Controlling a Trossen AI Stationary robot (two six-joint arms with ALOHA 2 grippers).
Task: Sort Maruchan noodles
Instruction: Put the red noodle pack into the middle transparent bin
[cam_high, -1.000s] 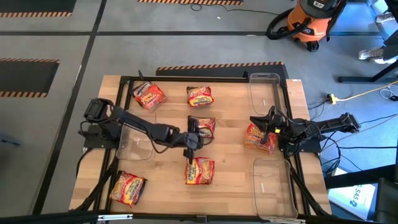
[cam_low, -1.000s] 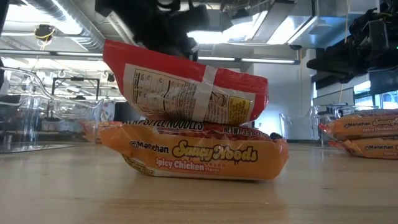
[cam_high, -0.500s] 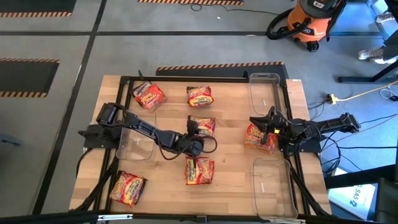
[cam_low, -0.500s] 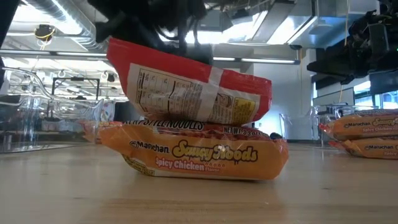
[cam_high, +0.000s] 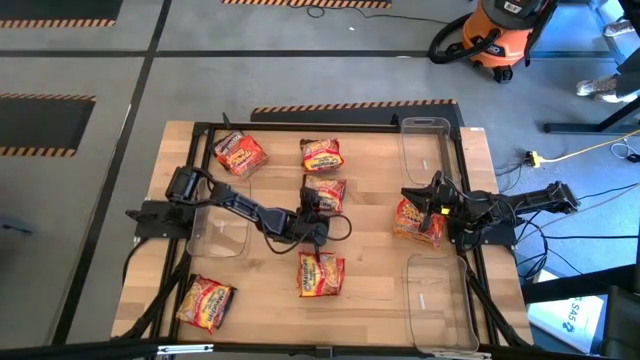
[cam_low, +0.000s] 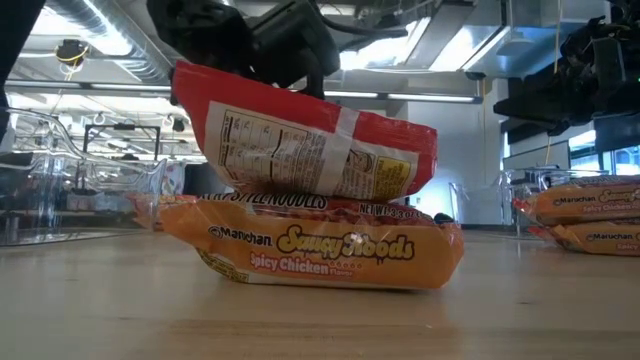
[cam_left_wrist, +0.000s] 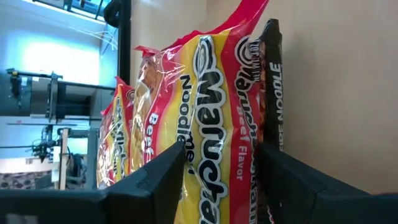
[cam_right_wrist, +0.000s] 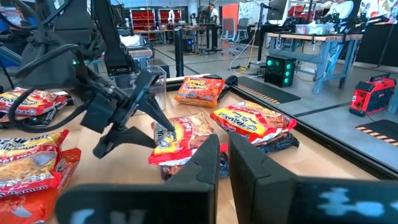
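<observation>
- Maruchan noodles, high view: packets lie scattered over the wooden table (cam_high: 270, 280); the left gripper (cam_high: 311, 212) sits at the centre packet (cam_high: 325, 194), and the right gripper (cam_high: 428, 203) waits over a packet (cam_high: 412, 222) at the right.
- Low view: a red packet (cam_low: 305, 140) rests tilted on an orange Saucy Noods packet (cam_low: 310, 248).
- Left wrist view: spread fingers (cam_left_wrist: 158, 180) straddle a Beef Flavor packet (cam_left_wrist: 208, 118).
- Right wrist view: fingers (cam_right_wrist: 249, 165) pressed together, pinching nothing.

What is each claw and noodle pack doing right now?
Left gripper: open, fingers on either side of the beef packet.
Right gripper: shut, above the pile.
Beef packet: unopened, lying on a dark packet.
Saucy Noods packet: unopened, flat on the table.
</observation>
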